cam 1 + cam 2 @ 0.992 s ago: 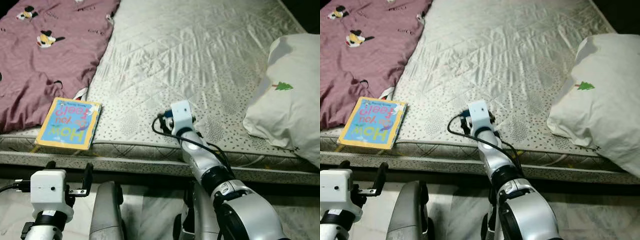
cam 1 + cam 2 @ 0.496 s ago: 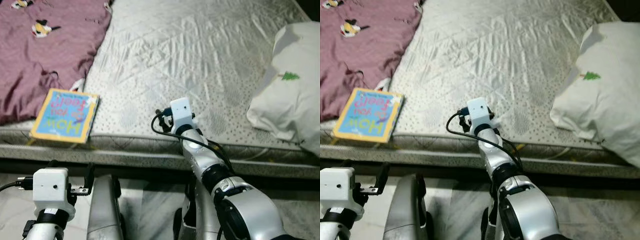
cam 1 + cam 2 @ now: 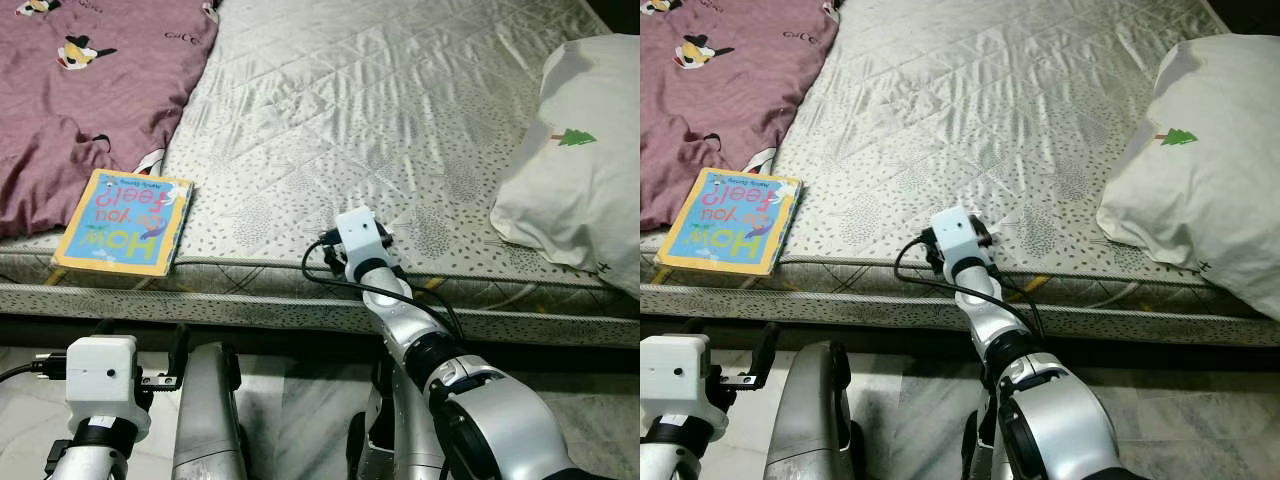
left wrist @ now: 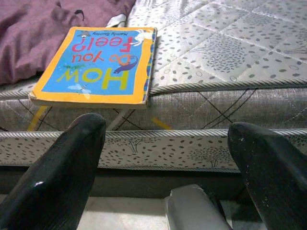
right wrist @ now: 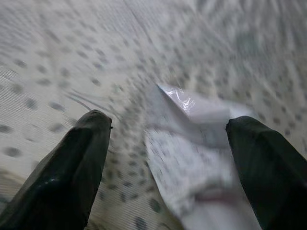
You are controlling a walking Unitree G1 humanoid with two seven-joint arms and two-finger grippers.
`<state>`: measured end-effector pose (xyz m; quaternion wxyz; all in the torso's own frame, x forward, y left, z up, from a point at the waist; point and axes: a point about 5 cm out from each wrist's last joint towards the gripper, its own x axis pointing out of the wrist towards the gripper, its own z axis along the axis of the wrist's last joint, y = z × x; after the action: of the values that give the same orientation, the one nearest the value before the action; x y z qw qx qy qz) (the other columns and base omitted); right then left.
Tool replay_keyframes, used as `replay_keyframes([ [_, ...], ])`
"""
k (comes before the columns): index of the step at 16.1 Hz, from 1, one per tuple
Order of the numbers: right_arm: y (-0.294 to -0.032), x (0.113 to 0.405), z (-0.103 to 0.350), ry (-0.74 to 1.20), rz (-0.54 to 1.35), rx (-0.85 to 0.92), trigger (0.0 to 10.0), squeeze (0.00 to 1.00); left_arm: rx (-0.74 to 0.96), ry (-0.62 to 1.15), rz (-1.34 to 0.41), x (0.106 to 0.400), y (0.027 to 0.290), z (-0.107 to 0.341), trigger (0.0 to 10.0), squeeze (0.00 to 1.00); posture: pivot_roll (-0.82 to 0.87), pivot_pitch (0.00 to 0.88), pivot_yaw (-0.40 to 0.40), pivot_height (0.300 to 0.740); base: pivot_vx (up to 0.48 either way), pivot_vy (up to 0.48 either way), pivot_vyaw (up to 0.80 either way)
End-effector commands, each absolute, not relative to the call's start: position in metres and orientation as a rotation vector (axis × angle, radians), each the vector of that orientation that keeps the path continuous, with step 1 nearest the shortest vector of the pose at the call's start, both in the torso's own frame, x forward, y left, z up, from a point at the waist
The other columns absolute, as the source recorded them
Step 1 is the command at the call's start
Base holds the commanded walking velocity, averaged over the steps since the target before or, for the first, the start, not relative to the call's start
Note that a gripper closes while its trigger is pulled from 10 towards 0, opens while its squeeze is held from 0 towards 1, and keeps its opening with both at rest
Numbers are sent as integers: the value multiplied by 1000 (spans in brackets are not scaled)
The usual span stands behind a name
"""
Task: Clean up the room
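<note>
Bed scene, mattress (image 3: pixel 400 110) as landmark. A crumpled, translucent white wrapper (image 5: pixel 192 139) with faint print lies on the mattress close to its front edge, blurred in the right wrist view. The right end effector (image 5: pixel 168 163) hovers over it, fingers spread wide on either side, gripping nothing. A blue-and-yellow picture book (image 3: pixel 127 221) rests at the mattress's front left corner. The left end effector (image 4: pixel 168 177) hangs below that edge, wide open, empty.
</note>
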<state>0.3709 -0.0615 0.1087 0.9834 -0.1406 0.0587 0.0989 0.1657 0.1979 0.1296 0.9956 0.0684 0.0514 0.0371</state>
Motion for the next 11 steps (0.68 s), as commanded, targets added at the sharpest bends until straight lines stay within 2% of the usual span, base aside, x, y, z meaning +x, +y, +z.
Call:
replay_keyframes([
  [1, -67, 375, 111, 150, 143, -279, 10000, 0, 148, 127, 82, 163, 199, 127, 10000, 0, 302, 235, -30, 499, 0, 0, 0],
  [7, -83, 378, 107, 245, 52, -312, 10000, 0, 145, 130, 82, 164, 198, 126, 10000, 0, 304, 236, -33, 499, 0, 0, 0],
  [8, -84, 377, 105, 255, 52, -304, 4235, 0, 145, 131, 82, 165, 198, 126, 10000, 0, 305, 236, -33, 499, 0, 0, 0],
  [9, -84, 377, 104, 258, 52, -306, 667, 0, 146, 132, 82, 165, 198, 126, 10000, 0, 305, 236, -33, 499, 0, 0, 0],
  [10, -84, 377, 103, 260, 52, -297, 0, 0, 146, 132, 82, 165, 198, 126, 10000, 0, 303, 236, -33, 499, 0, 0, 0],
  [11, -85, 376, 102, 264, 52, -292, 0, 0, 145, 132, 82, 166, 198, 125, 10000, 0, 302, 234, -32, 499, 0, 0, 0],
])
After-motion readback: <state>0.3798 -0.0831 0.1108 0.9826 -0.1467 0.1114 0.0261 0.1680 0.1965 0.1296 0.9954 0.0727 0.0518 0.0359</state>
